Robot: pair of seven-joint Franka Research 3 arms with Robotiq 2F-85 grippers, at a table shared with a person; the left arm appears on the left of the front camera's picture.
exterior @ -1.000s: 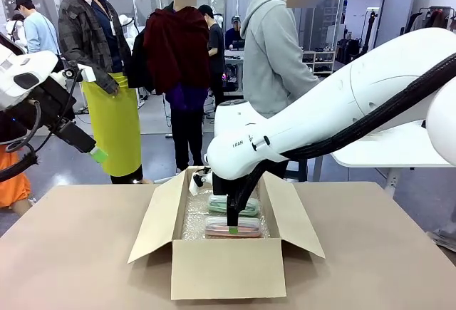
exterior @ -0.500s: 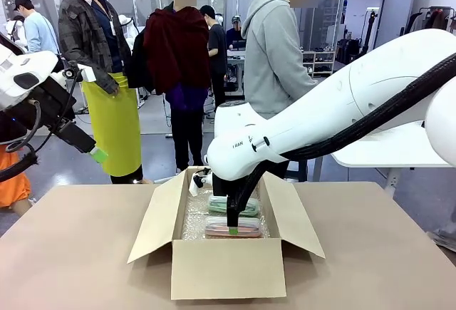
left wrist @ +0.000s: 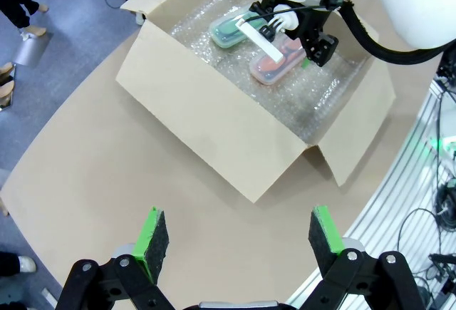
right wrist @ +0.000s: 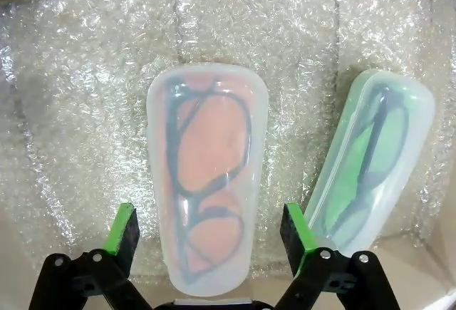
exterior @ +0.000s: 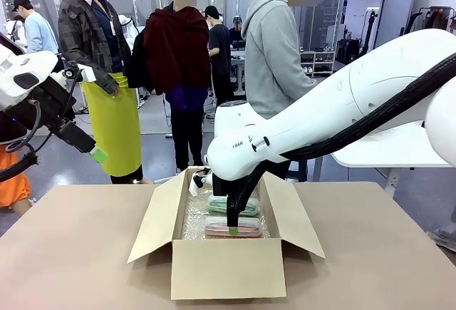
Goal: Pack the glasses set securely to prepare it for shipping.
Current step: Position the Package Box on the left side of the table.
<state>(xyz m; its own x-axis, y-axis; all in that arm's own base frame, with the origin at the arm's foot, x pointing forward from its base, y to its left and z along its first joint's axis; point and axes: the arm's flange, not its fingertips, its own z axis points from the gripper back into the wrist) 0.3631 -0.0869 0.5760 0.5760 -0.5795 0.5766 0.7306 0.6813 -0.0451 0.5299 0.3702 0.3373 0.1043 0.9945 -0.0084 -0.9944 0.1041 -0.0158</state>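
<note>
The glasses set [exterior: 246, 226] lies inside the open cardboard box [exterior: 228, 267] at the middle of the table [exterior: 71, 253] — a pink case [right wrist: 206, 167] and a mint green case [right wrist: 374, 160] side by side on a bed of bubble wrap [right wrist: 85, 75], close together but apart, each with dark frames showing through its clear lid. The right gripper [right wrist: 209, 221] reaches down into the box with its fingers spread wide either side of the pink case's end, a gap showing at each pad — whether the tips touch the bubble wrap is hard to tell. The left gripper [left wrist: 236, 228] hangs high above the table beside the box, fingers wide apart, holding nothing.
</note>
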